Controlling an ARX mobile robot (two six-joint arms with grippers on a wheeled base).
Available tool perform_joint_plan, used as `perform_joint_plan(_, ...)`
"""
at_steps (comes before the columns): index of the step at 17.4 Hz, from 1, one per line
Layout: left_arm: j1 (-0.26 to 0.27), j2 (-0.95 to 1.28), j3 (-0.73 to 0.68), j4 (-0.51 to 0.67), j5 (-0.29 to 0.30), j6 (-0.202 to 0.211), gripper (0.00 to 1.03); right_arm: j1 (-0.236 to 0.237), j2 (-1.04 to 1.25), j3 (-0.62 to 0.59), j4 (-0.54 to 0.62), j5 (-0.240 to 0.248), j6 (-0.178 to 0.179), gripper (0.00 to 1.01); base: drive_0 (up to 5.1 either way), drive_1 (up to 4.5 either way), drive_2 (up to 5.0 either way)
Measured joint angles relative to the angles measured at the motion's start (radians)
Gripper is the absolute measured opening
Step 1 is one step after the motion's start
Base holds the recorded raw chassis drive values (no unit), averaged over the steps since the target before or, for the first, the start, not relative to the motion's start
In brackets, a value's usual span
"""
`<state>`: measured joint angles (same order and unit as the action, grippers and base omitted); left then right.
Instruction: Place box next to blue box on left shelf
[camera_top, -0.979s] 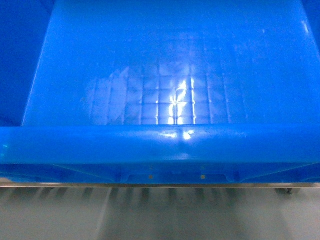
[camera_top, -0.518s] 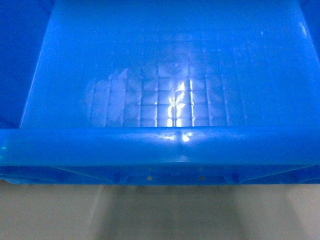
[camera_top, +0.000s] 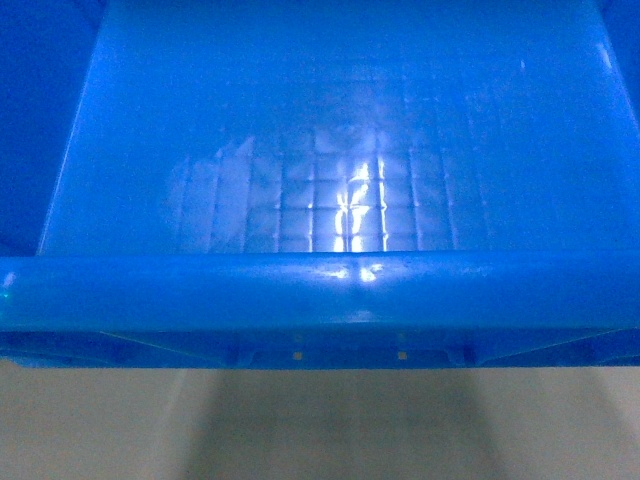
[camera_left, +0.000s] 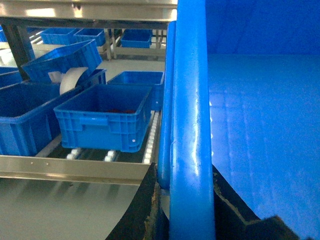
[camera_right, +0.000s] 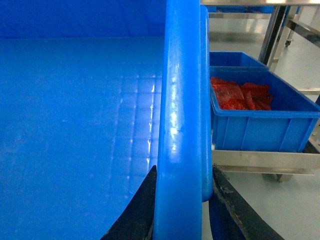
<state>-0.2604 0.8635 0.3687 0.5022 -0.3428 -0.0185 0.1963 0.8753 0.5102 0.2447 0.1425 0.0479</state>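
The box, a large bright blue crate with a grid floor, fills the head view, its thick near rim running across. My left gripper is shut on the crate's left rim, one black finger on each side. My right gripper is shut on the right rim the same way. In the left wrist view the left shelf shows white rollers, and a smaller blue box stands on it just left of the crate. Neither gripper shows in the head view.
More blue bins crowd the rack farther left, one tilted holding a white roll. A steel front rail edges the shelf. Right of the crate stands a blue bin of red packets. Grey floor lies below.
The grey metal rail that showed under the crate's near wall a second ago is gone from the head view; only floor shows below. Both grips are unchanged.
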Motion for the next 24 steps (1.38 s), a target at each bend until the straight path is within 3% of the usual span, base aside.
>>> perform_joint_plan(24,0.000,0.000,-0.001,0.000,0.002,0.000,0.17,0.000,0.000,-0.001,0.000,0.000,0.000,0.21,0.0,0.00,0.0)
